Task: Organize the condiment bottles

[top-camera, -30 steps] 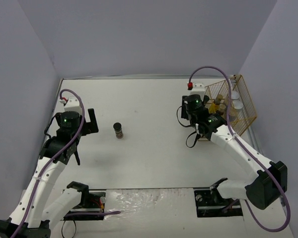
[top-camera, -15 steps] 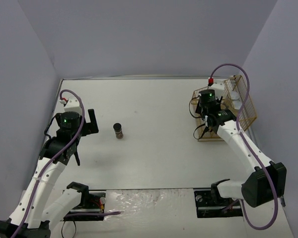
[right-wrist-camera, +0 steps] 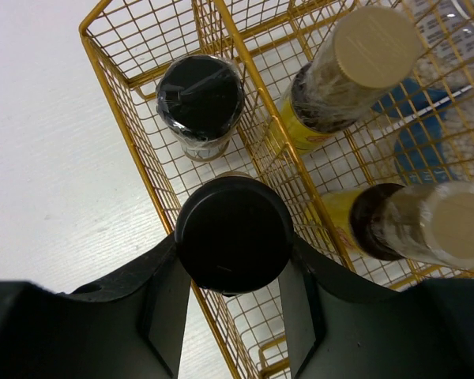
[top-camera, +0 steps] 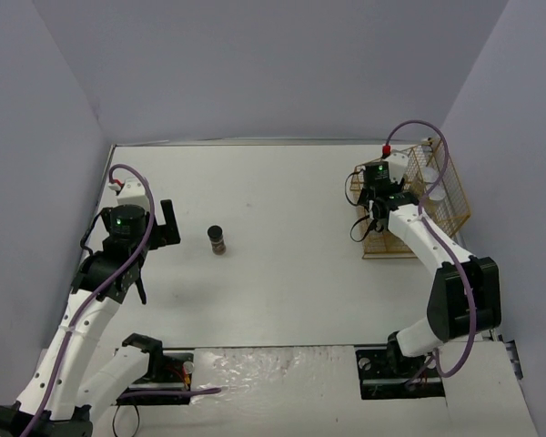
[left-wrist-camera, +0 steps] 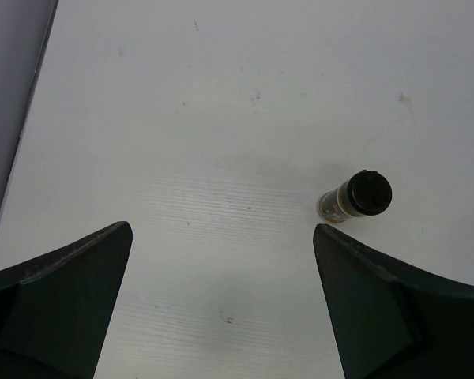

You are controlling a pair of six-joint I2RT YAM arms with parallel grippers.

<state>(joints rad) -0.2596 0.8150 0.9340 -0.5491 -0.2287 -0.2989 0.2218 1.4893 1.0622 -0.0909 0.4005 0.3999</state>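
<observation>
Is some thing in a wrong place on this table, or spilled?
One short dark jar with a black cap stands alone on the white table, far from the gold wire basket holding the other jars. The right hand grips another black-capped jar over it. Nothing looks spilled.

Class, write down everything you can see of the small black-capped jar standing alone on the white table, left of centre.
The lone jar is short and round. It has a black cap over a clear-looking body that shows brownish contents and a label band. It stands upright on the white table, left of centre and far from the other jars. Only the table touches it. The open left pincer hovers short of it, and the jar sits ahead of one finger.
</observation>
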